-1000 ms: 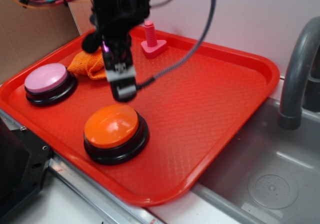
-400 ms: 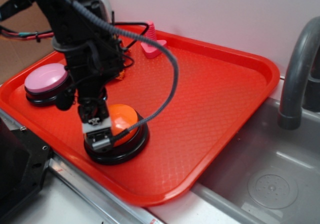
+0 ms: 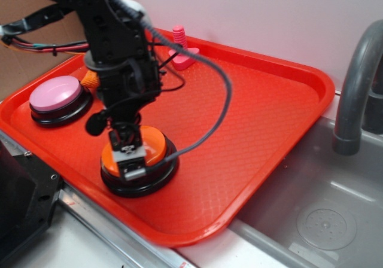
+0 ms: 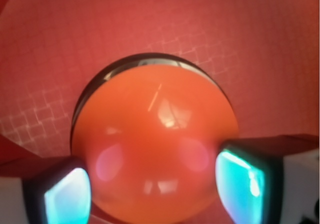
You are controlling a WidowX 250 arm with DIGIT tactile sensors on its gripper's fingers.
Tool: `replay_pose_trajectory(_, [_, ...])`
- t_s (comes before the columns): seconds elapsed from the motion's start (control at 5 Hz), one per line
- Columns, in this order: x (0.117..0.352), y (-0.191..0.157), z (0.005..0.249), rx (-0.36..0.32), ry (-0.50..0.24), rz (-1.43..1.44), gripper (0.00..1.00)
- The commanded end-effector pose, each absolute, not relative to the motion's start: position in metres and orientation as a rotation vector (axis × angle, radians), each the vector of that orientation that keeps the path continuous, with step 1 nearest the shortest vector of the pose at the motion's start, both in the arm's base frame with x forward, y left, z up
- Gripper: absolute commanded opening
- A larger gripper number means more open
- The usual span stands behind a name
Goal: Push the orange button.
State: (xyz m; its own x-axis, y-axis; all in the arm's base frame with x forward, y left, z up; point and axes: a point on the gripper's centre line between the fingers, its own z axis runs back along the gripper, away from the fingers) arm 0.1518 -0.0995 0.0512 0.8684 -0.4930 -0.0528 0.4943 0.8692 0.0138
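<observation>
While over orange button, fingers apart.

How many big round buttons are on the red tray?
2. The orange button sits near the tray's front edge, under the gripper. The pink button is at the tray's left side. The arm may hide something behind it.

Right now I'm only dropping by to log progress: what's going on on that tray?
The WidowX arm has its gripper down on the orange button, which sits near the front edge of the red tray. The wrist view shows the dome filling the space between the two spread fingers. The pink button at the left and the pink bolt at the back are untouched.
</observation>
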Motion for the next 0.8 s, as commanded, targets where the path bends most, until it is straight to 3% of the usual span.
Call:
replay_pose_trajectory(0.0, [0.154,-0.104,0.065,0.039,0.025,-0.519,1.00])
replay_pose_trajectory(0.6, [0.174,-0.093,0.109,0.039,-0.013,-0.469,1.00])
